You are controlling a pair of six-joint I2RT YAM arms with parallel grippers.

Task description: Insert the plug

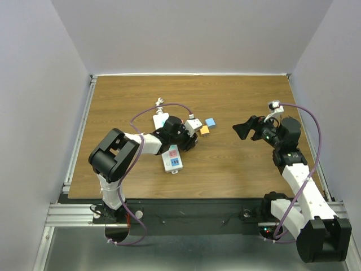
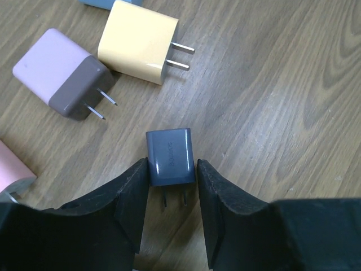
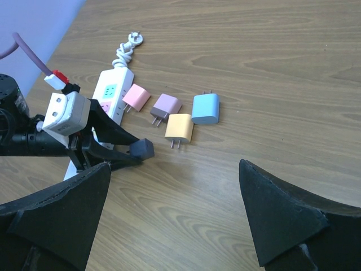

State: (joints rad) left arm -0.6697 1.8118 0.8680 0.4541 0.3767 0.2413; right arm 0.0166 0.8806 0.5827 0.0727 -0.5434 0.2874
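1. Jaws of the left gripper (image 2: 172, 166) stand narrow and clamp the dark blue plug (image 2: 170, 153) by its two sides, at the fingertips.
2. Its prongs point back toward the palm of this gripper, not forward. Whether it touches the table (image 2: 293, 113) or hangs just above it, I cannot tell.
3. The power strip (image 1: 172, 160) lies behind the fingertips, under the wrist of the same arm. Its long axis runs across the line of the fingers.
4. I judge that the next move must bring the gripper back and turn the prongs down onto a socket.
5. The right gripper (image 1: 245, 129) is wide open and holds nothing, well apart from the power strip, so the left arm is the nearer one.
6. The yellow plug (image 2: 138, 40) and the lilac plug (image 2: 62, 72) lie ahead of the left fingertips, apart from them.
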